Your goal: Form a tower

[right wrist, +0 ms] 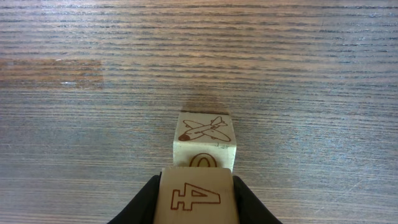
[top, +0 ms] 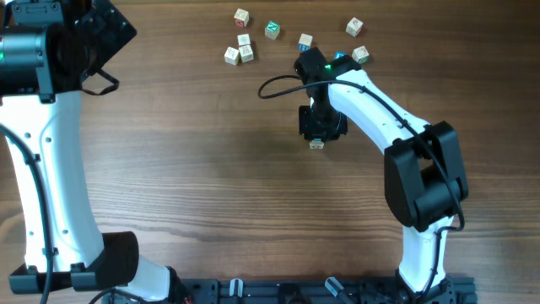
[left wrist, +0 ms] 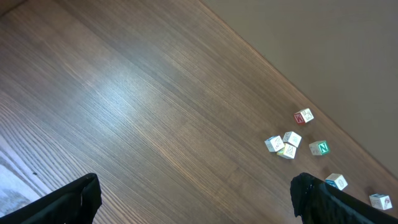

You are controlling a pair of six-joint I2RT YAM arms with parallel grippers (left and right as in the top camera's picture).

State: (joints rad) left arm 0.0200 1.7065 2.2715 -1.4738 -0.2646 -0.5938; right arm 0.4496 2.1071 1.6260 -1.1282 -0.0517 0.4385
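Overhead and wrist notes: right arm on a cube at mid-desk

Overhead: the right end effector (top: 321, 125) hangs over the middle of the desk (top: 169, 169), pointing down. A pale cube pokes out from under it on the robot's side. That is all the tower (top: 316, 144) shows from here, and its height cannot be told from above.

Right wrist: the black fingers (right wrist: 140, 204) are closed part-way on the 4 cube (right wrist: 196, 196), one on each side, gripping it. Just beyond stands the airplane cube (right wrist: 204, 132), "O" face up, with the airplane on the side toward the camera. The 4 cube hides part of its top, so I cannot tell whether the two touch. Nor can I tell whether the 4 cube rests on anything.

Left wrist: the left end effector (left wrist: 196, 183) is spread wide with nothing between its fingers. It hangs above bare desk at the far left, well apart from the tower.

Loose cubes (top: 244, 40) are scattered along the far edge beyond the right arm. Three sit close together, with a red-printed and a green-printed one near them. The rest lie singly further right.
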